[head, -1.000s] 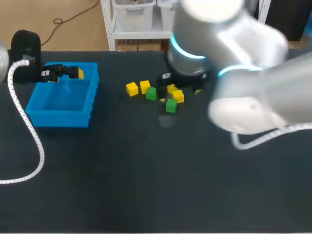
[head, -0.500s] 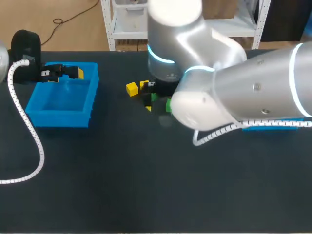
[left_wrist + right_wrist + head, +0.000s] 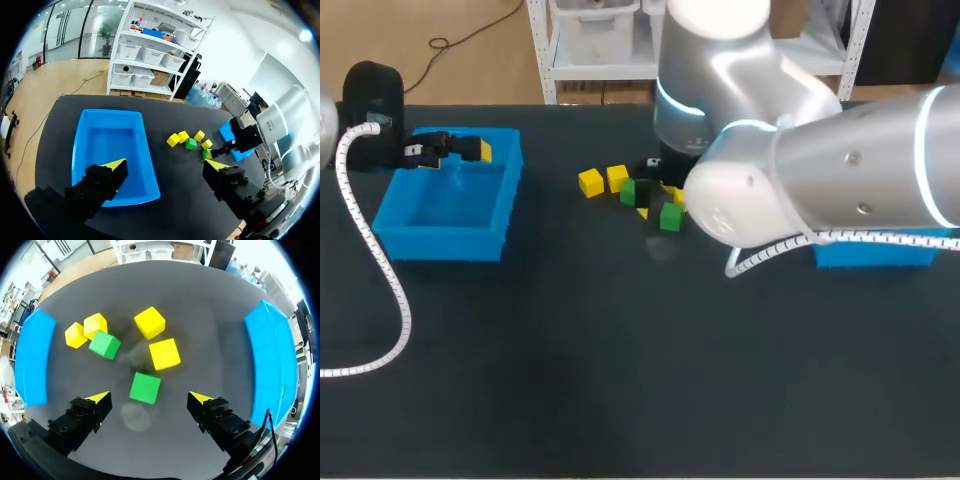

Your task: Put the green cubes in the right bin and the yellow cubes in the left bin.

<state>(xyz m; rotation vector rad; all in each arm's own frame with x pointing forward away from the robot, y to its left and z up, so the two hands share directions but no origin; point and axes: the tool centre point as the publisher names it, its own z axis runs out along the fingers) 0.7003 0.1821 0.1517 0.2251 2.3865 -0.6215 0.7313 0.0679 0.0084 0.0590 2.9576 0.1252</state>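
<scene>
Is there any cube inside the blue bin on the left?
No, the left bin shows only its bare blue floor; the yellow cubes and green cubes all lie outside it.

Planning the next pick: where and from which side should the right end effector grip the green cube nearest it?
Come straight down on the green cube and close on its two side faces, those toward the fingers of the open right end effector. Both look free; a yellow cube sits close beyond its far face.
</scene>
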